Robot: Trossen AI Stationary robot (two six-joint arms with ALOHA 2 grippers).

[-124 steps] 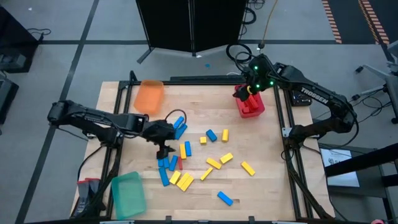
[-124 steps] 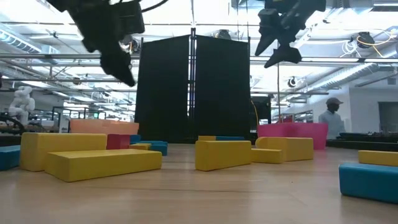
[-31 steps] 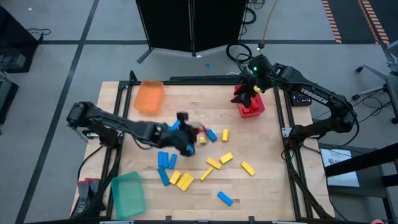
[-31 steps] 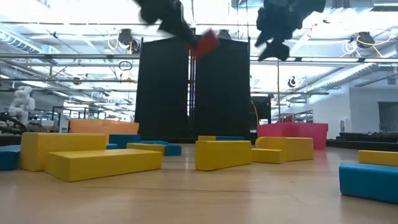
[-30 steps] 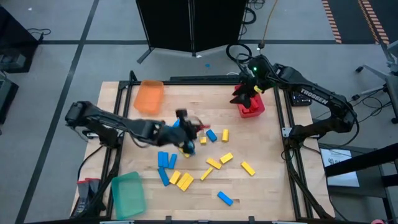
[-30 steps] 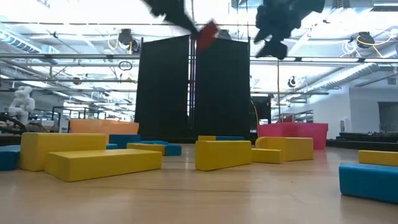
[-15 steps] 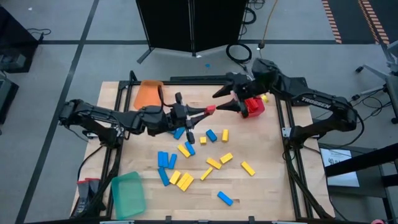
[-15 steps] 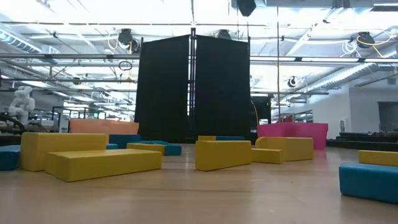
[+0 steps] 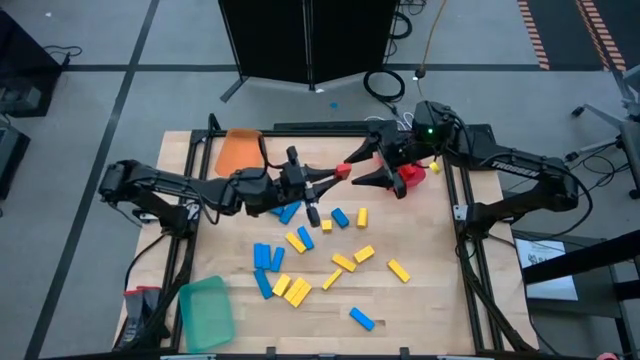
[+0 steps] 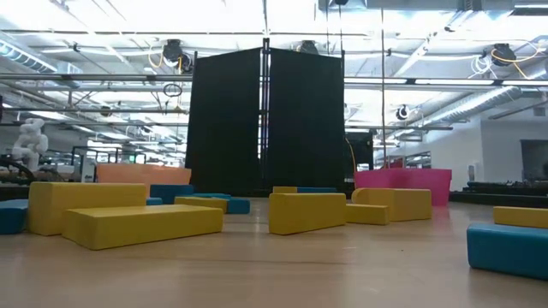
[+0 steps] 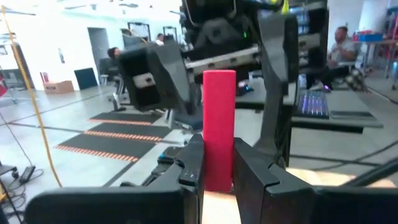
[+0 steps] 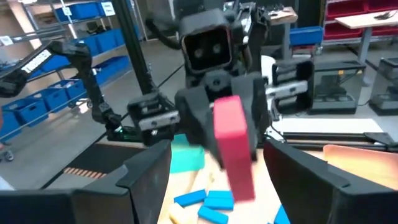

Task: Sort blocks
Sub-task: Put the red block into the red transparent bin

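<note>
1. Half a second on, the right arm has swung further in over the table, and its right gripper [image 9: 366, 170] now sits spread wide on either side of the red block's [image 9: 342, 171] tip, where before it was only nearing it.
2. Held out by the left gripper [image 9: 327, 176], that red block is raised above the far middle of the table, pinched between the two dark fingers [image 11: 189, 167] so that it sticks out past them toward the right arm.
3. From the left wrist view the red block [image 11: 218, 127] stands straight between the fingers, with the right gripper's fingers [image 11: 152, 74] on both sides of it and apart from it.
4. From the right wrist view the red block [image 12: 235, 144] sits in the gap between that gripper's own open fingers [image 12: 144, 171]; neither one touches it.
5. Loose blocks lie in the middle of the table below the arms: blue blocks [image 9: 339, 216] and yellow blocks [image 9: 343, 263] mixed, spreading toward the near side, with one blue block [image 9: 361, 319] alone near the front edge.
6. At the far right corner sits the red tray [image 9: 412, 173], partly hidden under the right arm.
7. An orange tray [image 9: 236, 150] sits at the far left, and a green tray [image 9: 207, 310] at the near left corner.
8. At table height, yellow blocks [image 10: 141, 224] and a blue one [image 10: 507, 247] fill the foreground; neither gripper shows there.
</note>
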